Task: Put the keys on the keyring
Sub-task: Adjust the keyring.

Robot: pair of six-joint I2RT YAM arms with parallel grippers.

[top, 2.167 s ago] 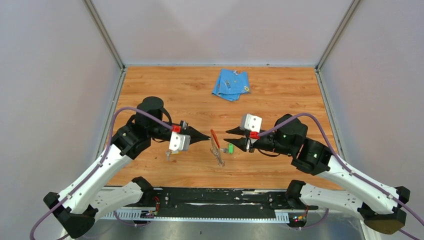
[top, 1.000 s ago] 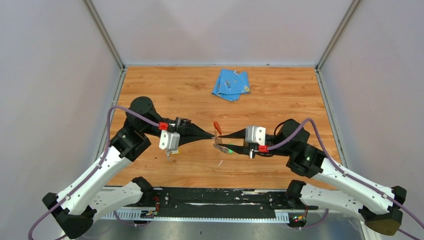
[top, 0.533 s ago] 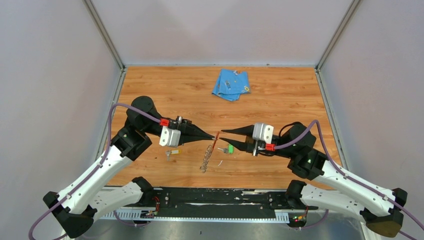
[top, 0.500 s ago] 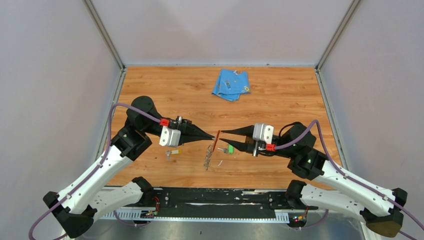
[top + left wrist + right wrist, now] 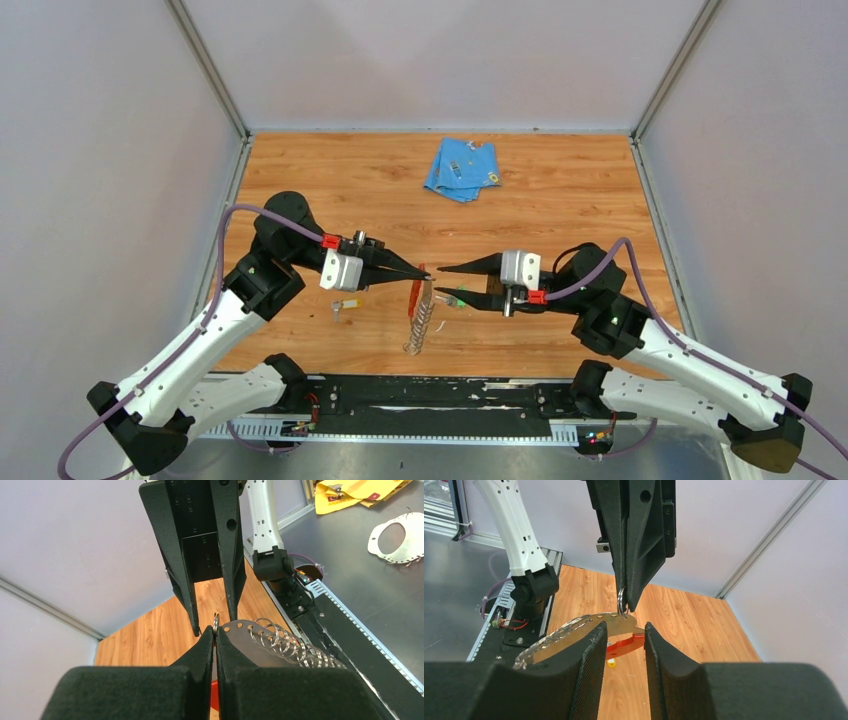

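My left gripper is shut on a small split ring at the top of the keyring. The keyring hangs above the table, with its red strip below the held ring and several split rings along the silvery plate. My right gripper is open and empty, its tips just right of the keyring's top. In the right wrist view the plate and red strip lie between my open fingers. The yellow key lies under my left wrist. The green key peeks out by my right lower finger.
A folded blue cloth lies at the back of the wooden table. Grey walls enclose three sides. A black rail with the arm bases runs along the near edge.
The keyring already hung from my left gripper 2.2 s ago. My left gripper has stayed shut on its ring and lifted it a little higher. My right gripper stayed open and shifted slightly left.
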